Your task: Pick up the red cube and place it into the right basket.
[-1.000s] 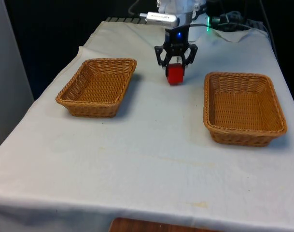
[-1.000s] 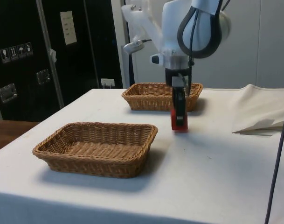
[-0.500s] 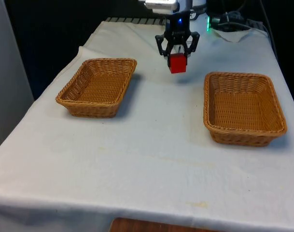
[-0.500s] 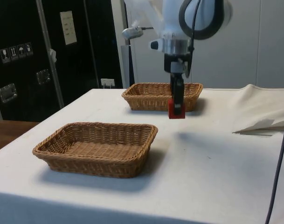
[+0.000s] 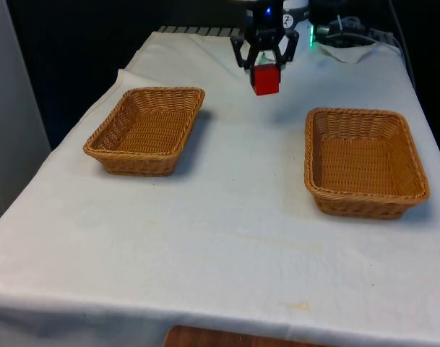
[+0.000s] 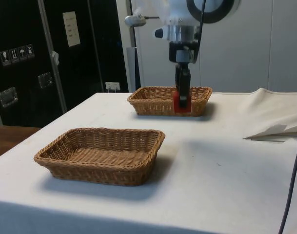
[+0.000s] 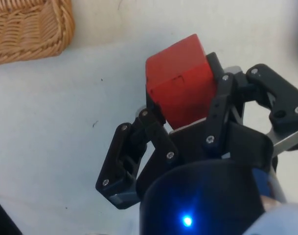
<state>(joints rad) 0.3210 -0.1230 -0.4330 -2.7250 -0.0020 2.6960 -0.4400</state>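
Now red cube [image 5: 265, 79] clamped between tool [image 5: 264, 65] fingers.

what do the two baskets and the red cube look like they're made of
Both baskets: woven wicker or rattan by the look, tan strands with a braided rim, matte. The red cube in the gripper: a solid painted block, perhaps wood or plastic, with flat, evenly red faces; the frames don't settle which.

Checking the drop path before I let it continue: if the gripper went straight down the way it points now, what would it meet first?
The gripper, shut on the red cube, points down at bare white cloth between the two baskets. The cube would likely touch cloth first; neither basket looks to be beneath it.
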